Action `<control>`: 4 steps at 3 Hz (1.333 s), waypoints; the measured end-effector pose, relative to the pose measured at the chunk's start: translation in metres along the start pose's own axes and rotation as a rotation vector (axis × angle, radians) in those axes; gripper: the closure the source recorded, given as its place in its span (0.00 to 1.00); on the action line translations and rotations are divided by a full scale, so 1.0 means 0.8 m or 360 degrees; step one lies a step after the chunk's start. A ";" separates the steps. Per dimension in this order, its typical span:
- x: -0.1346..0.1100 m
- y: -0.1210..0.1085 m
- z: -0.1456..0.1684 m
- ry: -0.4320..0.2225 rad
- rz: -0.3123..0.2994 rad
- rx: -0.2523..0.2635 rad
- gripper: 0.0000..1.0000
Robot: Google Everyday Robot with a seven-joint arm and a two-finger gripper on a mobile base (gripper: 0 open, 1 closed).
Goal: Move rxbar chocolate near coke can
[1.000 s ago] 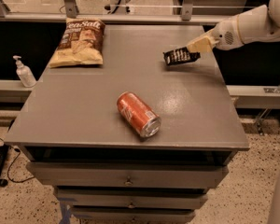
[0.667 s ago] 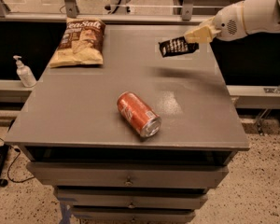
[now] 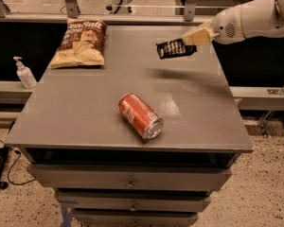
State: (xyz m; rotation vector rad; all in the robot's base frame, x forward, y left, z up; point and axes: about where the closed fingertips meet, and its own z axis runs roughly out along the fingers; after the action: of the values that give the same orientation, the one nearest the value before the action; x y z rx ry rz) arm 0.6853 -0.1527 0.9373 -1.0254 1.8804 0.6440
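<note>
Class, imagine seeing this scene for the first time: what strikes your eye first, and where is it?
At the upper right, the gripper holds a small flat black wrapper bar with white lettering in its jaws, above the far right of the grey table. A red-orange soda can with silver ends lies on its side near the front centre. A brown-and-tan chip bag lies at the far left.

Your table | coke can sideways, centre | chip bag far left | gripper holds rxbar chocolate over far right

A grey table with drawers stands on speckled floor.
</note>
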 end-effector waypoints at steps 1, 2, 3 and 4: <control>-0.002 0.023 0.016 -0.0064 0.0038 -0.0038 1.00; 0.000 0.050 0.035 -0.0082 0.0093 -0.0123 1.00; 0.016 0.082 0.046 -0.0068 0.0144 -0.0218 1.00; 0.043 0.106 0.039 -0.0005 0.0195 -0.0266 1.00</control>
State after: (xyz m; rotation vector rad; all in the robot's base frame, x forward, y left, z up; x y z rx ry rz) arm 0.6179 -0.0985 0.8947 -1.0183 1.9226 0.8862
